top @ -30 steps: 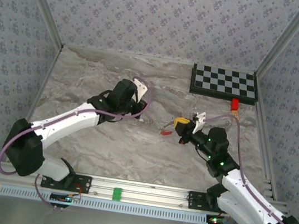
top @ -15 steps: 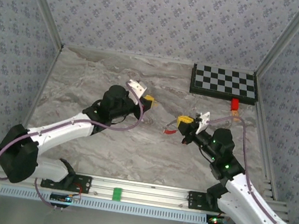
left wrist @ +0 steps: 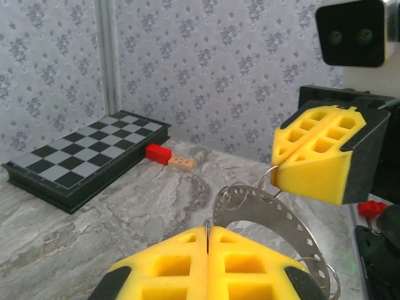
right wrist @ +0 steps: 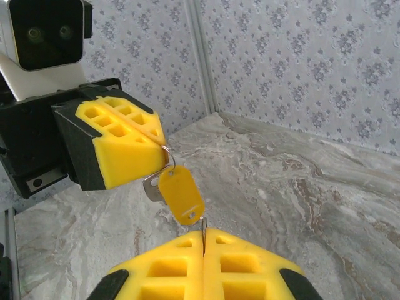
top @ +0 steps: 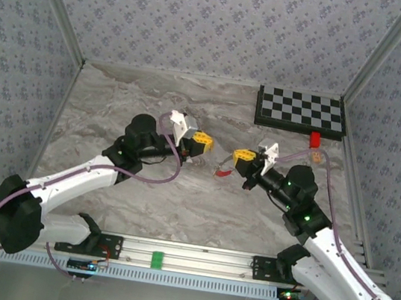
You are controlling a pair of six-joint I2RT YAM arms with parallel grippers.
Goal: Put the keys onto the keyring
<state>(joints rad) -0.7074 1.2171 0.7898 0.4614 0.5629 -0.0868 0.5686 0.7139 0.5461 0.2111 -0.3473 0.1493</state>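
Left fingers (left wrist: 187, 244) pinching yellow-headed key's small ring, right fingers (right wrist: 225, 245) pinching keyring (left wrist: 269, 201)

Lab test cell: wallpapered panels (top: 204, 22), aluminium frame (top: 58, 8), marble-print tabletop (top: 178, 199), checkerboard (top: 301, 111).

left gripper (left wrist: 207, 232) cut off by bottom edge, right gripper (right wrist: 203, 234) likewise, silvery piece (right wrist: 150, 186) mostly hidden behind yellow-headed key (right wrist: 181, 195) (shape unclear), keyring (top: 221, 173) wire too faint at frame centre, tan block (left wrist: 180, 162) markings unreadable

grey marbled table (top: 117, 100) carries checkerboard (top: 301, 111) far right, red block (top: 313, 140) and small tan piece (left wrist: 181, 162) just beside it.
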